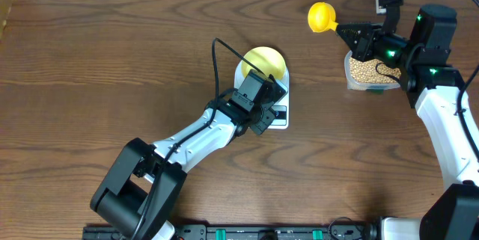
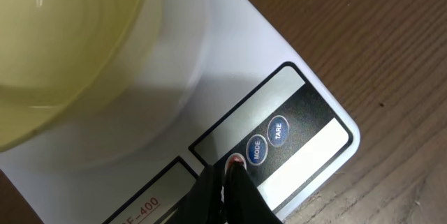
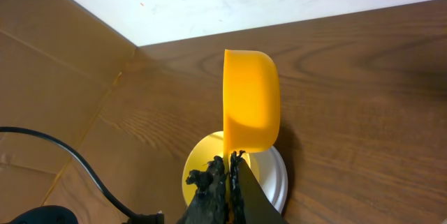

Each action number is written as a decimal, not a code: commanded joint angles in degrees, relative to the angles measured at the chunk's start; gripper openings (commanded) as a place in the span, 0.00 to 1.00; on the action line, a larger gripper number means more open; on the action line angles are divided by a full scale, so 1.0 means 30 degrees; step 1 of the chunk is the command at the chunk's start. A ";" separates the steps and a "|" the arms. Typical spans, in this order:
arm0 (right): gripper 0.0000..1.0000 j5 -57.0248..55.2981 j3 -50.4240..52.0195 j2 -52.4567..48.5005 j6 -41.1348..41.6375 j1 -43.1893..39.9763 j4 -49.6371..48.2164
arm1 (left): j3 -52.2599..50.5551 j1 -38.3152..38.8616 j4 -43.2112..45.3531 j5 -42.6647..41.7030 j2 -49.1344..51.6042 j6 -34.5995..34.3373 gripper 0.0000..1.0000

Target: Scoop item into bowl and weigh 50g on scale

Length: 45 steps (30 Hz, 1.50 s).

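The pale yellow bowl (image 1: 263,62) stands empty on the white scale (image 1: 278,117); both also show in the left wrist view, the bowl (image 2: 63,49) and the scale (image 2: 209,70). My left gripper (image 1: 258,113) is shut, and its fingertips (image 2: 235,168) touch the red round button beside the MODE button (image 2: 255,148). My right gripper (image 1: 352,31) is shut on the handle of the bright yellow scoop (image 1: 322,17), held in the air left of the clear tub of beans (image 1: 368,70). In the right wrist view the scoop (image 3: 250,98) is on edge; no beans show in it.
The TARE button (image 2: 278,130) sits right of MODE. A white wall (image 3: 279,1) runs along the table's far edge, and cardboard (image 3: 42,112) stands at the left. A black cable (image 1: 217,68) arcs over the left arm near the bowl.
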State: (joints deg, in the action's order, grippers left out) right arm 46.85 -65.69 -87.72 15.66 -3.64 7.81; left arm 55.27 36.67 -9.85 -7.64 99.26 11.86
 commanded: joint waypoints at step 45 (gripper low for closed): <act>0.01 0.0000 -0.0437 0.0131 -0.0816 -0.0044 0.0255 | -0.0357 0.0058 0.0831 -0.0313 0.1778 0.1260 0.07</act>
State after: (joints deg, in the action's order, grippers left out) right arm 46.65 -65.69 -87.74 14.39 -3.64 8.56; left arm 55.09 36.67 -7.20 -8.16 102.54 13.82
